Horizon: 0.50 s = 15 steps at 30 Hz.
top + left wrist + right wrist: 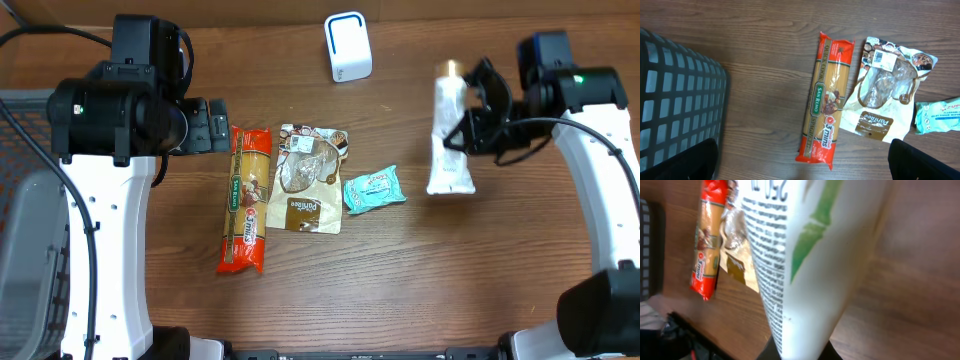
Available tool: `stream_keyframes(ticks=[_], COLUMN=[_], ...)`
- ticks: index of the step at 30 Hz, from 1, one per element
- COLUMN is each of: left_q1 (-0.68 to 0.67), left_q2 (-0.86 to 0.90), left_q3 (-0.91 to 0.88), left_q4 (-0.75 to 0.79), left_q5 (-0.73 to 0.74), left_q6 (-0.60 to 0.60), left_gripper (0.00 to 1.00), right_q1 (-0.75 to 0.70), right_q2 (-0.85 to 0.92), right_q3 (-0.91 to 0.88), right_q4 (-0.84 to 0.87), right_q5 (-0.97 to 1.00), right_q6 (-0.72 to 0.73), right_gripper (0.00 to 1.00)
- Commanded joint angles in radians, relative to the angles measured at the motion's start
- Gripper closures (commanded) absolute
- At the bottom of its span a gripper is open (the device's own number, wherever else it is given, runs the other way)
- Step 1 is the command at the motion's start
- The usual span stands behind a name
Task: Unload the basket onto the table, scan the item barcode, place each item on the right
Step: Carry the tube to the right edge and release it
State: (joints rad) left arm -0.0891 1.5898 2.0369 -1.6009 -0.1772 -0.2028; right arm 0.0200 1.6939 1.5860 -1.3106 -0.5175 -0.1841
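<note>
Firmly, the right gripper [468,128] is clamped on a soft white plastic tube [450,150] with a gold cap, at the far right of the wooden table [420,290]. Fine print and a green streak mark the tube's smooth skin. The left gripper [208,126] hangs with its jaws spread wide near the far end of a long, crinkly red spaghetti packet [246,200]. A glossy brown pouch [308,185] lies beside the packet.
</note>
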Motion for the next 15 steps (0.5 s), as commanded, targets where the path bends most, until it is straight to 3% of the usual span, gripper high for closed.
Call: stream_keyframes(ticks=[1, 5, 15], left_q1=[0.004, 0.004, 0.004], left_q2=[-0.004, -0.004, -0.004], left_q3=[-0.001, -0.001, -0.001], left_q4=[0.002, 0.002, 0.002], left_q5=[-0.013, -0.013, -0.013], left_q6=[-0.007, -0.007, -0.007], left_gripper=[0.00, 0.00, 0.00], right_q1=[-0.089, -0.214, -0.450], right_q2=[0.002, 0.003, 0.006], right_q3=[-0.121, -0.289, -0.548], right_q4=[0.053, 0.188, 0.554], right_q5=[-0.141, -0.181, -0.116], right_q6=[-0.006, 0.006, 0.238], right_gripper=[0.96, 0.96, 0.96])
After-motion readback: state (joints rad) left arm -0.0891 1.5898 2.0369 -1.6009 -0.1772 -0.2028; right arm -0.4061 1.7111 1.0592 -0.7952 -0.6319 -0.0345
